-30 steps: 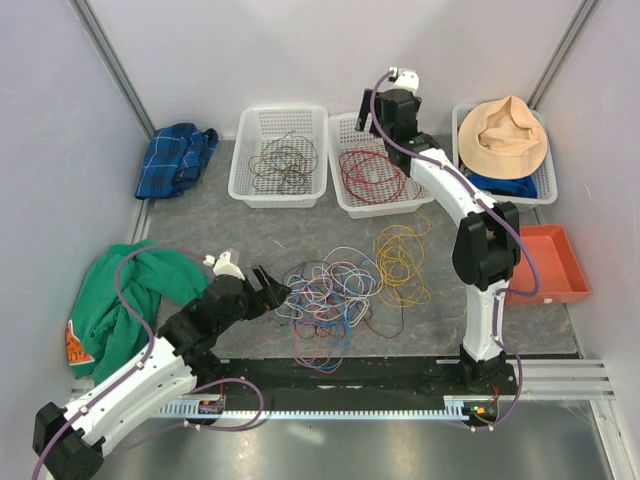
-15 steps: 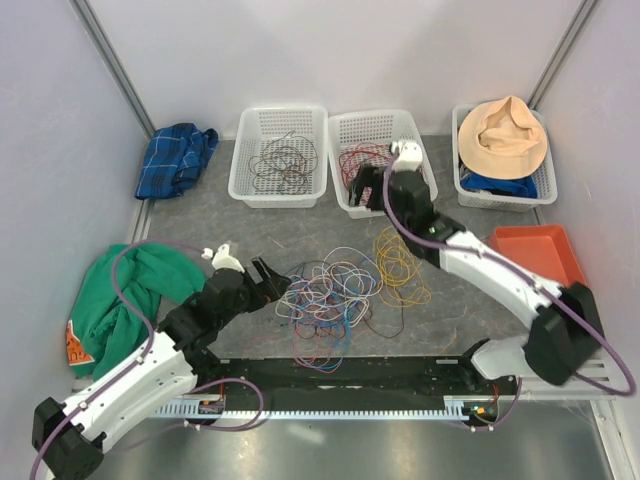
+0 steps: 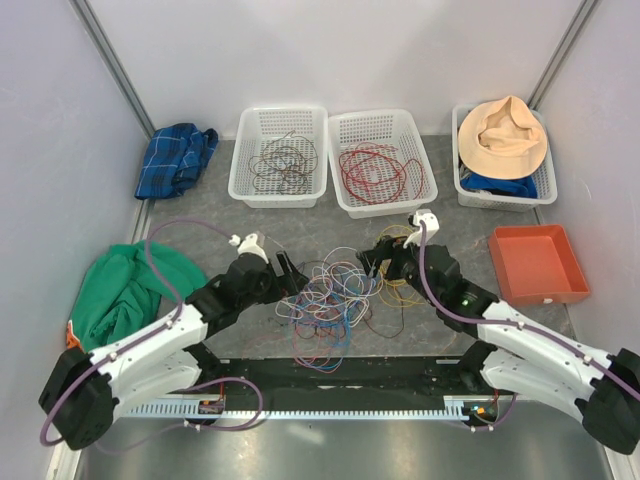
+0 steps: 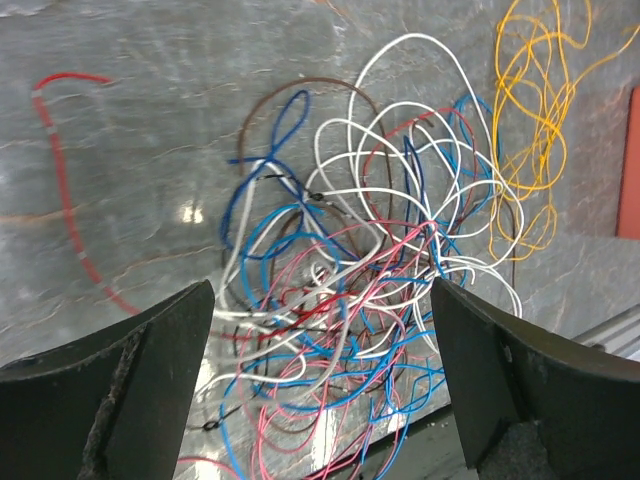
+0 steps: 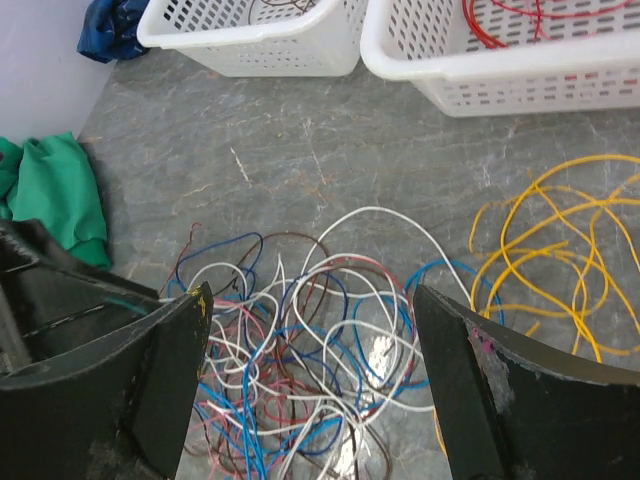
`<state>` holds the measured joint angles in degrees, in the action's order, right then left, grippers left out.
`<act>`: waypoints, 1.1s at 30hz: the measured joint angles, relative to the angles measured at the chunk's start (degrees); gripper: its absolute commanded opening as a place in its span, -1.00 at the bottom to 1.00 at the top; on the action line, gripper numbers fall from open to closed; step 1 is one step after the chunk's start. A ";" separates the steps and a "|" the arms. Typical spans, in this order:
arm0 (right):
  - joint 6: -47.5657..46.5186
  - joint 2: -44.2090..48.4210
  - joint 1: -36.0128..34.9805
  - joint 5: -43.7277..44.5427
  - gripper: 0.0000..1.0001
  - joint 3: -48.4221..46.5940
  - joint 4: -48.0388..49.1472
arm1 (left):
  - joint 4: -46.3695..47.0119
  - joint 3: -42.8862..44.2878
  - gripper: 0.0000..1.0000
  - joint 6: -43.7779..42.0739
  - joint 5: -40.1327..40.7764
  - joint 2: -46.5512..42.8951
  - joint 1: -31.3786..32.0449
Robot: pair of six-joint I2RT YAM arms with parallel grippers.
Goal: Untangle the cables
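The cables [image 3: 325,295] lie in one loose heap of white, blue, pink and brown loops in the middle of the table [image 3: 220,225]. The left gripper [image 3: 288,274] hangs at the heap's left edge and the right gripper [image 3: 376,260] at its right edge, each spread wide with nothing held.

The step looks to be choosing a strand. The best pick is probably a top loop at the heap's rim, such as the big white loop [image 4: 410,38], pinched alone and drawn outward slowly while the other gripper pins the rest. The yellow cable [image 3: 403,258], just right of the heap, overlaps it little and should slip free easily.

The table is grey, marbled and glossy, between pale walls. A green cloth [image 3: 125,290] lies left of the heap. Three white baskets stand beyond the heap: one [image 3: 283,110] holds brown wire, one [image 3: 380,116] red wire, and one [image 3: 460,190] a hat [image 3: 508,135]. An orange tray [image 3: 535,262] sits well to the heap's right.
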<state>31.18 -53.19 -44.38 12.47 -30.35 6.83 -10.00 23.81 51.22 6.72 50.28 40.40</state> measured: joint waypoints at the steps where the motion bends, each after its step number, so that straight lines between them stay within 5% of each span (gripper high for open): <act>1: 0.42 1.62 -0.11 -0.09 0.79 1.22 -0.04 | 1.09 0.44 0.90 -0.42 -0.02 1.79 0.74; 4: 1.09 4.13 -0.13 -0.17 0.78 3.26 -0.61 | 3.48 2.05 0.39 -1.57 -0.87 7.89 3.06; 5: 1.25 4.44 -0.13 -0.20 0.78 3.45 -0.96 | 3.89 2.82 -0.08 -2.01 -1.09 10.16 3.72; 7: 1.53 4.70 -0.13 -0.17 0.78 3.61 -1.73 | 4.76 4.72 -0.68 -3.61 -1.70 15.10 4.44; 10: 1.62 5.44 -0.13 -0.17 0.77 3.61 -2.47 | 5.62 6.38 -0.97 -5.07 -2.69 19.34 4.48; 16: 1.62 9.05 -0.15 -0.31 0.77 3.54 -4.31 | 2.78 10.08 -0.97 -8.31 -1.27 13.79 4.48; 22: 1.55 10.29 -0.20 -2.93 0.74 2.60 -4.63 | 2.84 22.77 -0.96 -15.32 -0.33 5.07 4.48; 33: 0.48 10.45 -0.52 -10.34 0.73 0.31 2.38 | 1.27 30.91 -0.96 -21.51 -4.04 5.38 4.48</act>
<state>31.66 -42.74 -44.91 2.13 -30.04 9.21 -8.73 54.72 29.71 2.68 55.66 44.88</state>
